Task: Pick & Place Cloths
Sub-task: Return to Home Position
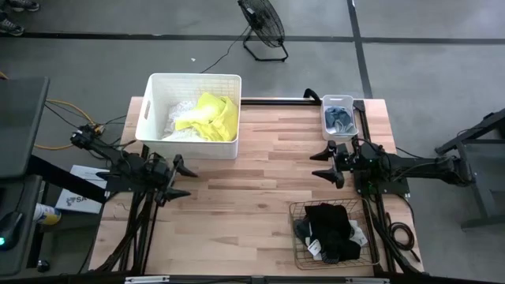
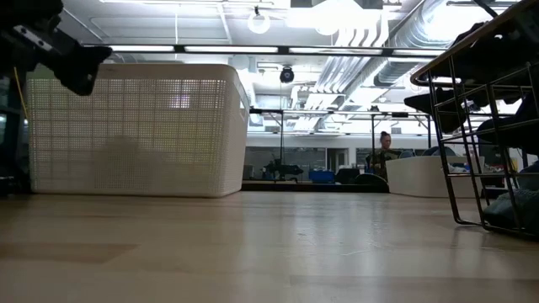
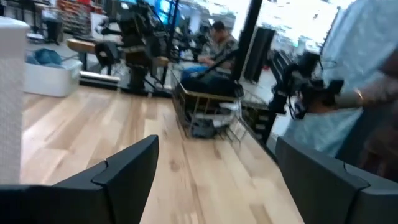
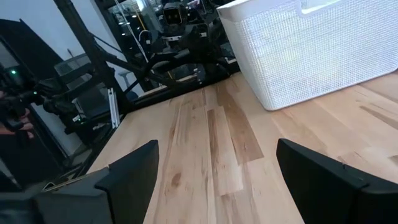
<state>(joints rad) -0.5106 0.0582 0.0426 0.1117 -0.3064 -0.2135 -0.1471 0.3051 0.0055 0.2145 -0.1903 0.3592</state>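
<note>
A neon yellow cloth (image 1: 211, 118) and a white cloth (image 1: 178, 118) lie in the white plastic tub (image 1: 155, 106) at the far left of the table. Black cloths with white print (image 1: 331, 229) fill the brown wire basket (image 1: 296, 237) at the near right. Small grey-blue socks (image 1: 340, 118) lie in a small white bin (image 1: 352, 106) at the far right. My left gripper (image 1: 186, 180) stands open over the table's left side, near the tub. My right gripper (image 1: 325, 163) stands open at the right, between the small bin and the basket. Both hold nothing.
The bare wooden tabletop (image 1: 260, 181) stretches between the two grippers. A floor fan (image 1: 263, 28) stands beyond the far edge. A person (image 3: 367, 93) stands beside the table in the left wrist view, and another sits farther back (image 3: 217, 40).
</note>
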